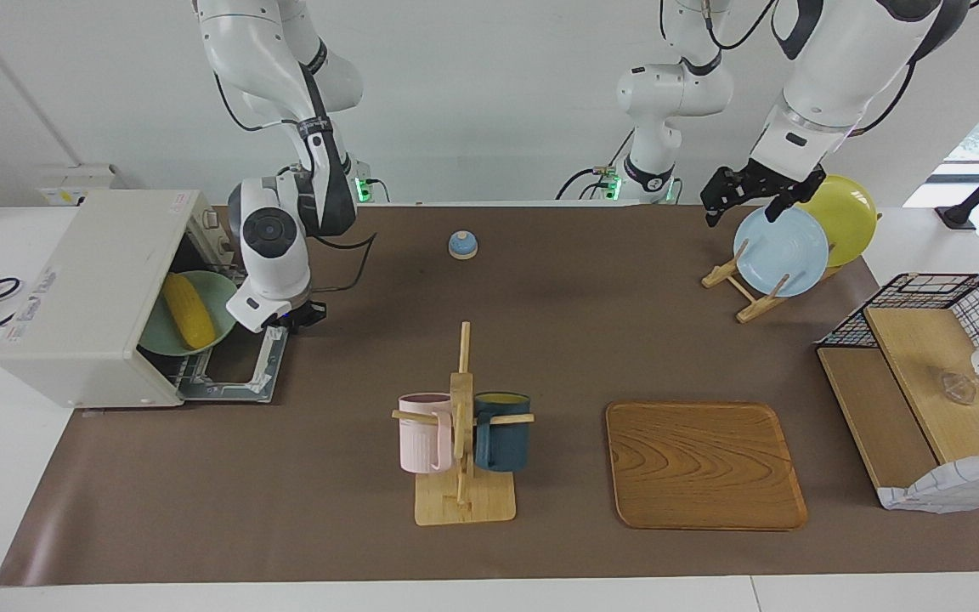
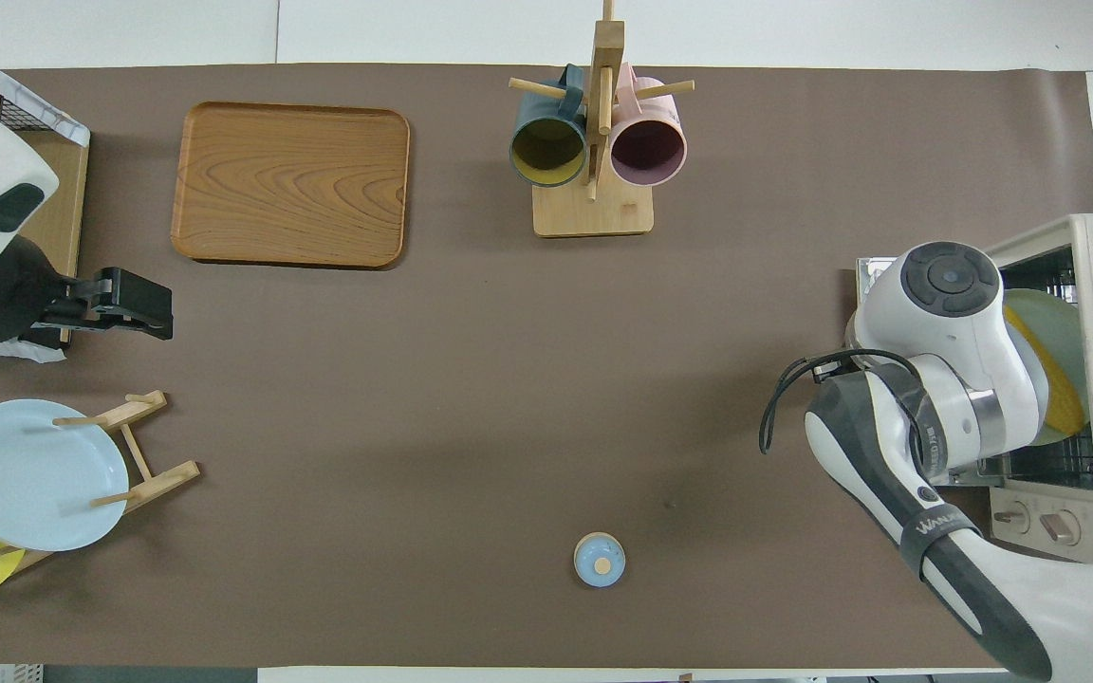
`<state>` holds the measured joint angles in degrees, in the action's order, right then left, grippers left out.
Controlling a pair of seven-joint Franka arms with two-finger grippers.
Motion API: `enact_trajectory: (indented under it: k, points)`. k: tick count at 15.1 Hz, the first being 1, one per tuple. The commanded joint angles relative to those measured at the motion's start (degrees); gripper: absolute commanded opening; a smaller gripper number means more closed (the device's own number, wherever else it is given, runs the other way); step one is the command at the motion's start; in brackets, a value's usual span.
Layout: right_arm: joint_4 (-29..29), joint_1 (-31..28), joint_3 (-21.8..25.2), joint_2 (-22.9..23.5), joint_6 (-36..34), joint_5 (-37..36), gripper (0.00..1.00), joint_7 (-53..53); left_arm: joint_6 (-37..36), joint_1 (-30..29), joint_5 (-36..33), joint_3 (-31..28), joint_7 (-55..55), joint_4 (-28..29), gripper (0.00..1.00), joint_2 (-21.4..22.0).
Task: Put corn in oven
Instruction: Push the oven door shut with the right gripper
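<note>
Where corn (image 1: 187,310) lies, it parallels the oven (image 1: 86,297) mouth.

- Corn (image 1: 187,310): bright yellow, on a pale green plate (image 1: 219,297).
- Oven (image 1: 86,293): off-white casing.
- Worktop (image 1: 574,340): brown mat, white edges.
- Mugs: one pink (image 1: 424,432), one dark teal (image 1: 502,431) with a yellow inside.
- Tray (image 1: 704,464): wood grain, orange-brown.
- Racked plates: light blue (image 1: 780,251) and yellow (image 1: 846,217).
- Bell (image 1: 462,244): blue.
- Arms: white with black end effectors.
</note>
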<state>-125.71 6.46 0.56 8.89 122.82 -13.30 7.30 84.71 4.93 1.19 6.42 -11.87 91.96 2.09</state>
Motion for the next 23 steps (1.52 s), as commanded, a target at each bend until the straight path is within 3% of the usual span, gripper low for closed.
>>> enact_trajectory:
  k: [1,5,9,15,23]
  points:
    - [-0.6,-1.7,-0.3,1.2,1.1,-2.3,0.0,0.6,-1.0,-0.6,-0.4,0.4,0.2,-0.5,1.0,-0.1]
    - [-0.5,-1.6,-0.2,1.4,1.1,-2.3,0.01,0.4,-1.0,-0.6,-0.4,0.4,0.2,-0.5,1.0,-0.1]
    - [3.0,-1.2,-0.2,0.9,-5.7,-6.5,0.01,-0.3,-1.0,-0.6,-0.4,0.4,0.2,-0.5,1.0,-0.1]
    - [11.7,-4.4,0.1,-1.5,-17.2,-6.9,0.01,-12.5,-1.0,-0.6,-0.4,0.4,0.2,-0.5,1.0,0.0]
    - [12.8,-10.9,0.2,-5.9,-19.9,-6.9,0.01,-23.9,-1.0,-0.6,-0.4,0.4,0.2,-0.5,1.0,-0.1]
